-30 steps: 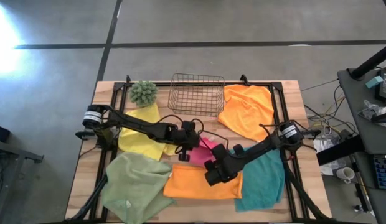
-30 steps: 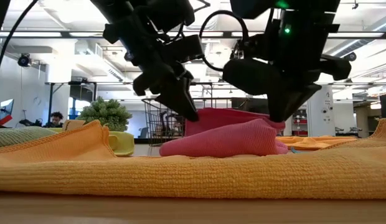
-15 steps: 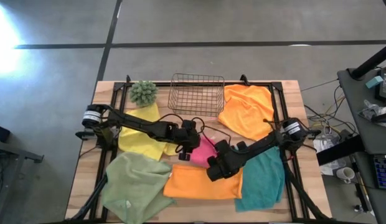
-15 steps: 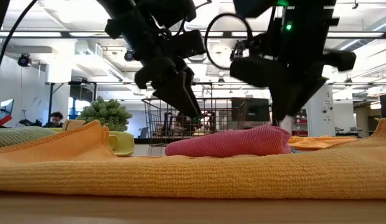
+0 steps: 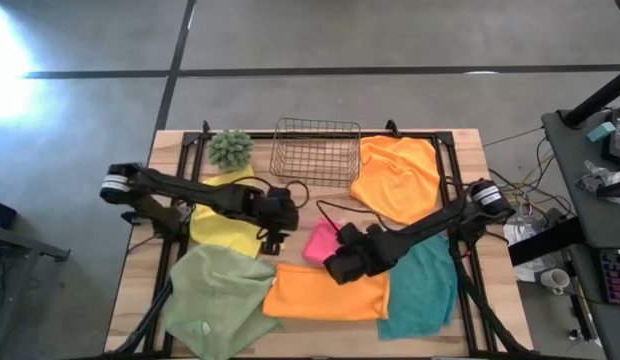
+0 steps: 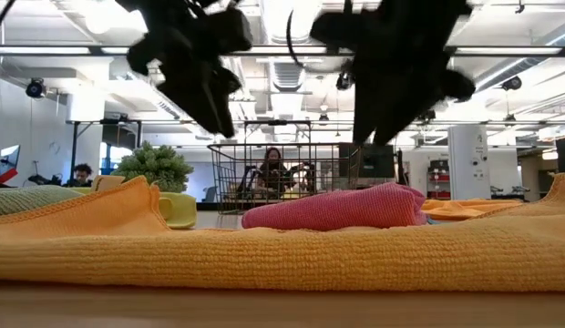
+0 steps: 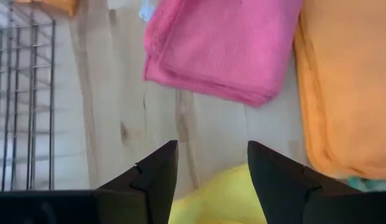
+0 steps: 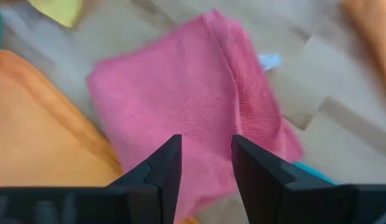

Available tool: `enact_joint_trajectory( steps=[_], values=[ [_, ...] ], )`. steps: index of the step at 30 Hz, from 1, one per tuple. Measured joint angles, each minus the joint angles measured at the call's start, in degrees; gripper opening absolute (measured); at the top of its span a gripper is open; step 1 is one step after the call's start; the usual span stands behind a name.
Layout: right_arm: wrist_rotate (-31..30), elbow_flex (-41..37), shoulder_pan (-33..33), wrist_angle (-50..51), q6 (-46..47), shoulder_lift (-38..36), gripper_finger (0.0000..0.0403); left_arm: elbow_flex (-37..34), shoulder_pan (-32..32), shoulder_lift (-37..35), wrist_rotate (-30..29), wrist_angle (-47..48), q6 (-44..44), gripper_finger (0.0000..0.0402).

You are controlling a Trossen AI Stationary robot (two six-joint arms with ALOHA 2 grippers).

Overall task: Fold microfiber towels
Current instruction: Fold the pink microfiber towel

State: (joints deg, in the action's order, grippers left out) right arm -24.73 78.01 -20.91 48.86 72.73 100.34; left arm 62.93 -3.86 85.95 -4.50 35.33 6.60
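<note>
**Pink towel lies folded between two empty grippers, nearer the right one**

You have the pink towel (image 5: 321, 242) lying as a compact folded bundle on the bare wood, with neither gripper on it. Your right gripper (image 8: 202, 163) hangs directly over the towel's near edge, fingers spread apart and holding nothing; the wrist view shows pink cloth filling the space just ahead of them. Your left gripper (image 7: 211, 169) is also spread and empty, but it stands off to the side over the yellow towel (image 5: 225, 215), with a strip of bare table between its tips and the pink bundle.

So the right arm is the closer one. Seen from the left gripper, the bundle's long side runs across in front of it rather than away from it, with the folded edge facing it. From table height the bundle sits low and flat, both grippers raised clear above it (image 6: 333, 208).

If you mean to move or fold this towel again, the right gripper likely only needs to come straight down; the left would have to reach across first. The front orange towel (image 5: 325, 292) lies just beside the pink one on the right gripper's side, so watch you don't pinch both.
</note>
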Motion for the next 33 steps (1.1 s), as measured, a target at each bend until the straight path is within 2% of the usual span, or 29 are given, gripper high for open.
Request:
enact_joint_trajectory(
  steps=[7,17,24,27,29,33],
  values=[
    [6.40,-5.99,2.00,-11.41,-1.34,0.59,0.0127,-5.92,0.00,-8.29,0.09,-1.06,-4.84,0.0177],
    [13.18,-10.93,8.82,-16.07,-5.08,1.05,0.0121,-9.55,0.00,-13.00,0.03,-2.00,-4.97,0.0177],
    [12.43,-13.62,12.98,-17.09,-6.30,1.09,0.0109,-9.56,0.00,-12.61,-0.02,-1.92,-4.80,0.0177],
    [8.39,-14.28,14.95,-17.52,-8.01,1.09,0.0102,-9.58,0.00,-12.50,-0.02,-1.93,-4.62,0.0177],
    [6.61,-14.22,16.17,-18.64,-9.64,1.09,0.0097,-9.58,0.00,-12.50,-0.02,-2.08,-4.37,0.0177],
    [6.79,-12.60,17.55,-19.90,-15.51,1.09,0.0086,-9.58,0.00,-12.50,-0.04,-2.05,-4.32,0.0177]
  ],
)
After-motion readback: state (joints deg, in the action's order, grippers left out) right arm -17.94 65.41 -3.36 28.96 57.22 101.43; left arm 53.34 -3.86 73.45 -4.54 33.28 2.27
